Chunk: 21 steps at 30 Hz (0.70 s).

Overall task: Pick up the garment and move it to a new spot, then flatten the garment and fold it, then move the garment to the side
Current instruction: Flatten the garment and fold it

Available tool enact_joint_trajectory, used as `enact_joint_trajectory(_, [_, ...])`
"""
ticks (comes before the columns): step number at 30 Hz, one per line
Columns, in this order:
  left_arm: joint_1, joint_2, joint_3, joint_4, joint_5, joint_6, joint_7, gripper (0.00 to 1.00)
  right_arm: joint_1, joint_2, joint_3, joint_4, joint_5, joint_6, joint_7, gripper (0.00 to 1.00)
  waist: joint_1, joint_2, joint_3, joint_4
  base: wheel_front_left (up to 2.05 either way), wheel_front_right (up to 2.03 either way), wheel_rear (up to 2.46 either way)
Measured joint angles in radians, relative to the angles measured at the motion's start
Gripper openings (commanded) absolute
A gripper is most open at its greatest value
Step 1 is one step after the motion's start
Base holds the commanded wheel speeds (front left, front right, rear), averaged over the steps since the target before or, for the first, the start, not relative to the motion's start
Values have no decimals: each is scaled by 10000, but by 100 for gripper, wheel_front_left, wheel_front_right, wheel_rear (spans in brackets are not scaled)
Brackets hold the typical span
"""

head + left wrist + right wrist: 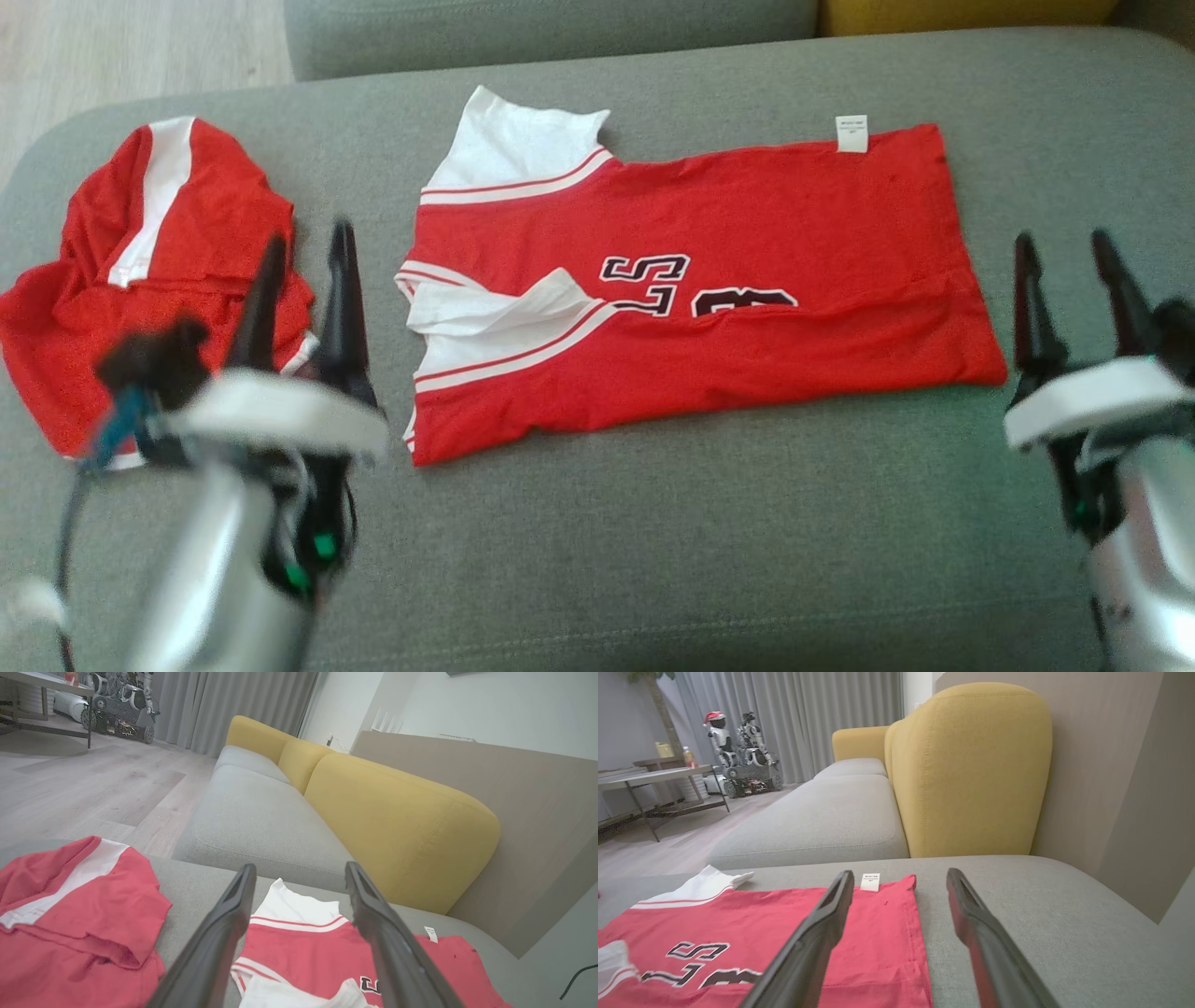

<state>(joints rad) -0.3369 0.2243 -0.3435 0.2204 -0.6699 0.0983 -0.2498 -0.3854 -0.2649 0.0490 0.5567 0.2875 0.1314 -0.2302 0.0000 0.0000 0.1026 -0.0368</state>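
The garment is a red jersey with white sleeves and black numbers, lying folded lengthwise across the middle of the grey seat cushion. Its white label sits at the far right corner. My left gripper hovers open just left of the jersey's sleeve end, nothing between its fingers. My right gripper stands open just off the jersey's right edge, also empty. In the left wrist view the open left gripper looks over the jersey's sleeve. In the right wrist view the open right gripper frames the jersey's label corner.
A second red and white garment lies crumpled at the cushion's left end, right beside my left gripper. Yellow back cushions and another grey seat lie beyond. Wooden floor begins past the left edge.
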Motion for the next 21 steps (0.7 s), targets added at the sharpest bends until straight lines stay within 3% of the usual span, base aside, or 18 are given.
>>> enact_joint_trajectory(4, [1719,-1041,1147,-717,1584,-222,0,100,918,545,-433,-811,-640,0,-161,100,0,0,-154,-127,0,0,0])
enact_joint_trajectory(8, [2774,-1588,1797,-644,2585,-583,0,100,1785,1118,-905,-1383,-1172,0,-178,100,0,0,-248,-278,0,0,0])
enact_joint_trajectory(12, [2930,-1684,1962,-284,3187,-968,0,100,2188,1473,-1057,-1638,-1369,0,-180,100,0,0,-263,-426,0,0,0])
enact_joint_trajectory(21, [2750,-1755,1816,1373,3505,-1043,0,100,2171,1607,-1051,-1916,-1480,0,-180,100,0,0,-103,-740,0,0,0])
